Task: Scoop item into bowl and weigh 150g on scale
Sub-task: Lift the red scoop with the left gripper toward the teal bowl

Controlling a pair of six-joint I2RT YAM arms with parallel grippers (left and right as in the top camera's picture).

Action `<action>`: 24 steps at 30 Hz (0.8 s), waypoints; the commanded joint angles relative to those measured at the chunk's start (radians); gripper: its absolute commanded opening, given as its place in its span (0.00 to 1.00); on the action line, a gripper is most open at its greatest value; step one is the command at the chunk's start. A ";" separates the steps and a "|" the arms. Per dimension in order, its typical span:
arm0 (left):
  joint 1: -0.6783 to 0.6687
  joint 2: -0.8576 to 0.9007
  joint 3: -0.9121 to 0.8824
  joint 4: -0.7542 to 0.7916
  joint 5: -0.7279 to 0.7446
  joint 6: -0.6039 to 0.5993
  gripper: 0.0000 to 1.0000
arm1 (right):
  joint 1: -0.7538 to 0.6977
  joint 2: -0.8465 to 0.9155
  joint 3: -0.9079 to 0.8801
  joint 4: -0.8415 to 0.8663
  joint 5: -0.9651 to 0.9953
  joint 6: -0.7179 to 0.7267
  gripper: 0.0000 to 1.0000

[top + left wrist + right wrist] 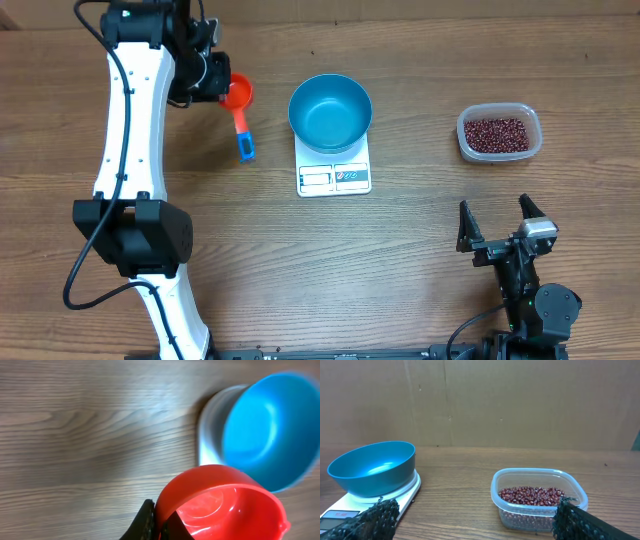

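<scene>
**Overhead view:** the left gripper (222, 88) is seen clenched on the cup wall of the orange scoop (238, 95), whose blue handle (246, 145) points to 6 o'clock. The scoop lies at 9 o'clock of the blue bowl (330, 110), which sits empty on the white scale (335, 178). All the beans (497, 133) are in the clear tub (532, 140), at 3 o'clock of the bowl and well apart from the scoop. The bowl would have to be passed on the way to the tub, and a low pass could knock it off the scale. The right gripper (492, 208), at 5 o'clock of the bowl, is spread wide and holds nothing.

**Left wrist view:** only a thin part of the scoop's rim is pinched between the fingers (145, 522). Because the rim is gripped rather than the handle, the scoop could twist under a load and beans could be spilled onto the table (75, 435).

**Right wrist view:** the tub is unheld, so it could be pushed along by a digging scoop. The scale's display cannot be read. If the bowl's weight has not been zeroed out, or too full a scoop is tipped in, 150 g could be overshot.
</scene>
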 commanded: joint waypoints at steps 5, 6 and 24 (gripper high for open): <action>0.006 -0.001 0.039 -0.029 0.087 -0.425 0.04 | 0.005 -0.011 -0.011 0.003 0.009 0.000 1.00; 0.006 -0.001 0.039 -0.032 0.088 -0.459 0.04 | 0.005 -0.011 -0.011 0.003 0.010 0.000 1.00; -0.110 -0.002 0.039 -0.211 -0.307 -0.843 0.04 | 0.005 -0.011 -0.011 0.003 0.010 0.000 1.00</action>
